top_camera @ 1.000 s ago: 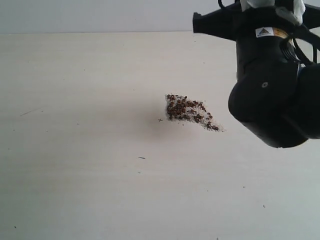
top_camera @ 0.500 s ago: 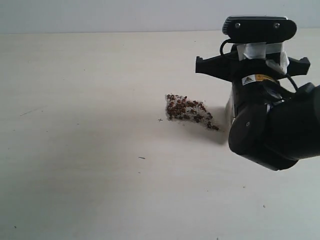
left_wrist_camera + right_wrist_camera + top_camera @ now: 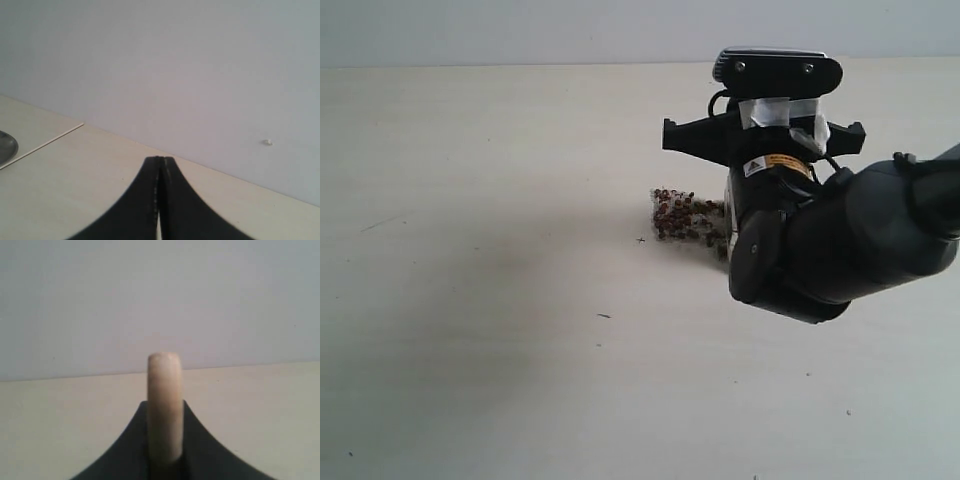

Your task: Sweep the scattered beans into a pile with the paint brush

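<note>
Two grippers: right gripper (image 3: 164,405) clamps the paint brush (image 3: 164,380) handle, left gripper (image 3: 160,161) pressed closed

The right arm (image 3: 840,245) is extending in from the right of the exterior view, its wrist about level. The right gripper (image 3: 164,412) is clamping the paint brush (image 3: 164,382) handle between its jaws. The left gripper (image 3: 160,167) is sitting with its jaws pressed together, gripping nothing.

Wide-open tabletop (image 3: 470,350) on the left, my own arm crowding the right!
Free run left of the pile (image 3: 678,212) and on the camera's side of it; my right arm (image 3: 820,250) hangs over the pile's right edge, blocking any approach from there.
</note>
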Robot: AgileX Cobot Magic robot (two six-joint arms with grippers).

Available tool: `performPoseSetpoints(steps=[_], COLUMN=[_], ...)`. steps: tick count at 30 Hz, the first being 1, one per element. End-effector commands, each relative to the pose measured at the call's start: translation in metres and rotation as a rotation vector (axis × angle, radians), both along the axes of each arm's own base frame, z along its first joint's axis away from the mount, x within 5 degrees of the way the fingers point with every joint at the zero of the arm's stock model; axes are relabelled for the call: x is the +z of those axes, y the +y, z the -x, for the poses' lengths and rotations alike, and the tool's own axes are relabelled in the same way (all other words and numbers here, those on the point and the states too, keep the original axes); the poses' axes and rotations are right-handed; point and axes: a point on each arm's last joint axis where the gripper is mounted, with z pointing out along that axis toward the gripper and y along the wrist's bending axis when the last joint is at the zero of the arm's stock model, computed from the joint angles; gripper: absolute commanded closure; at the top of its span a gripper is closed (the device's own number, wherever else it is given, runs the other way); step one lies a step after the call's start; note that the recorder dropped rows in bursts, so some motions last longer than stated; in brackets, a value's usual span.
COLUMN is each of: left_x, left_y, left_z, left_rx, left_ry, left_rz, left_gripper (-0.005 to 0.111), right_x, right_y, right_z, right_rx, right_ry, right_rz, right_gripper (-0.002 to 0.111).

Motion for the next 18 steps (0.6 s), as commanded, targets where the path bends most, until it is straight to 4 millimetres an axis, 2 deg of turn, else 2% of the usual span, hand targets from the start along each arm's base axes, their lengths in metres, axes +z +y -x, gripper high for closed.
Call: performPoseSetpoints(steps=[1, 8, 18], left_x=[0.000, 0.000, 0.000], left_y=[0.000, 0.000, 0.000], left_z=[0.000, 0.000, 0.000], left_rx=[-0.004, -0.004, -0.004], left_ry=[-0.006, -0.006, -0.006], left_rz=[-0.004, -0.004, -0.004], left_gripper=[0.107, 0.107, 0.107], right_x=[-0.002, 0.002, 0.032], right_y=[0.009, 0.011, 0.003], right_z=[-0.008, -0.010, -0.005], right_rx=[0.025, 0.024, -0.002], right_ry=[0.008, 0.001, 0.010], right_rz=[-0.030, 0.018, 0.083], right_gripper=[0.108, 0.108, 0.108])
